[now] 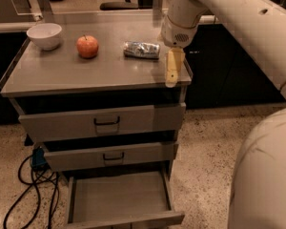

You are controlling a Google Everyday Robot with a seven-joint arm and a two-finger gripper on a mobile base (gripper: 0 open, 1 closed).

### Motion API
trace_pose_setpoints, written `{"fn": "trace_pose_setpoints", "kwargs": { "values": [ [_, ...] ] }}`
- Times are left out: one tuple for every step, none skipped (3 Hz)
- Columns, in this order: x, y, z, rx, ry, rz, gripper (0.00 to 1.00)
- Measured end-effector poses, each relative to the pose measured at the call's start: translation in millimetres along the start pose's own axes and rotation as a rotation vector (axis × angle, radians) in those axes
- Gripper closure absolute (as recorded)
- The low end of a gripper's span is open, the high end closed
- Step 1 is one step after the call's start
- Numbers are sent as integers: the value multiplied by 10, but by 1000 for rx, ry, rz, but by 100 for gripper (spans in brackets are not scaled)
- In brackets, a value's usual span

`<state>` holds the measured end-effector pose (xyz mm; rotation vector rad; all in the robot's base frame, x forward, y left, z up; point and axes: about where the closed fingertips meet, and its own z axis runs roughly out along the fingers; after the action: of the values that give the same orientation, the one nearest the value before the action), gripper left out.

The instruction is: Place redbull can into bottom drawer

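One gripper [170, 81] just right of redbull can [141, 49], seemingly apart.

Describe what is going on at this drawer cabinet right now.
A robot arm is working at the cabinet. Its gripper hangs over the right front corner of the cabinet top, just right of the redbull can, which lies on its side, not yet picked up. The bottom drawer stands pulled open below. An apple and a white bowl sit further left on the top.

High frontal view down onto cabinet [86, 78], gripper [171, 79] at its right edge
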<state>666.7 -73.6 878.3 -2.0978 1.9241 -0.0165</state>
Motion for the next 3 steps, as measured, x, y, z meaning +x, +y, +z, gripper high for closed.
{"fn": "trace_pose_setpoints", "kwargs": {
  "values": [
    [15,-96,88,-1,-26,-25,0],
    [-103,-362,355,-37,-35,-110,0],
    [-330,-702,668,-55,-46,-182,0]
  ]
}}
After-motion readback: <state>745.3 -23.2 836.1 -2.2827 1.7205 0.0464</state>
